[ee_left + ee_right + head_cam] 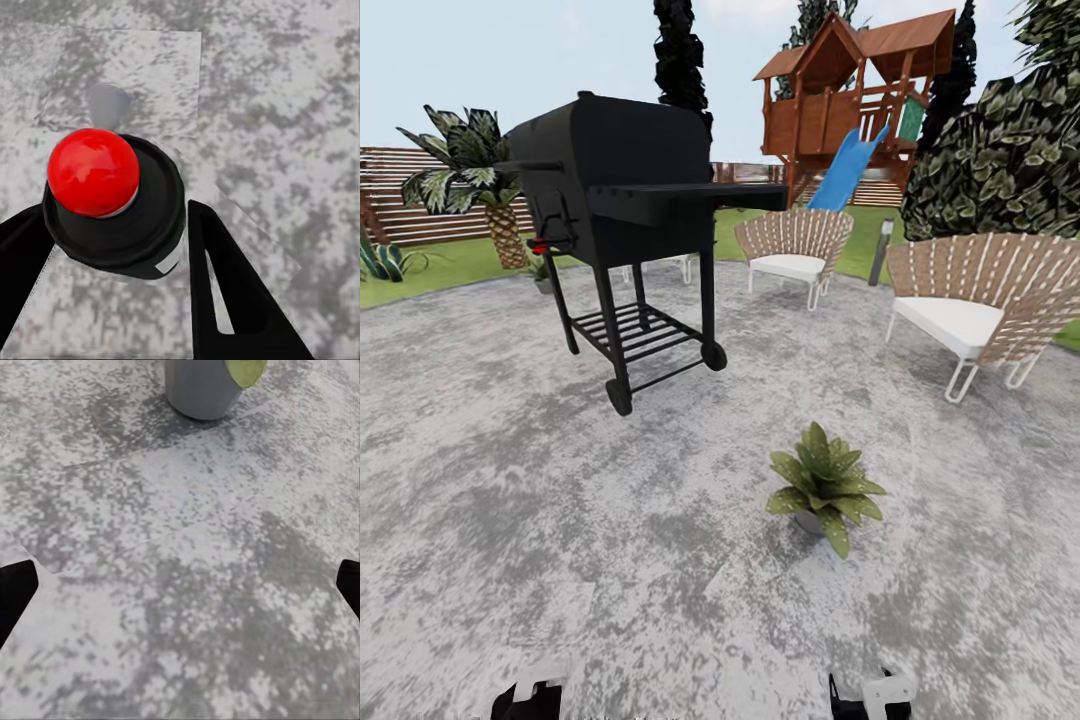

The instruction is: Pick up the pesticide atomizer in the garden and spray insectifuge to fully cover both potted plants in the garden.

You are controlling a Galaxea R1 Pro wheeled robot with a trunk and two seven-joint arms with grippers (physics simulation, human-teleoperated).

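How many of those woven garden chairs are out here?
2: one chair stands behind the black grill, near the slide; the other chair sits at the patio's right edge. The grill may hide more.

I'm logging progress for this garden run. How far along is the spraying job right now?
Done: the spray bottle is picked up; the left gripper has its fingers on either side of it, red top toward the camera. In hand: the robot faces one potted plant on the paved patio, its grey pot close ahead of the open right gripper. Left: no spray shows on the leaves, and a second small plant waits behind the grill.
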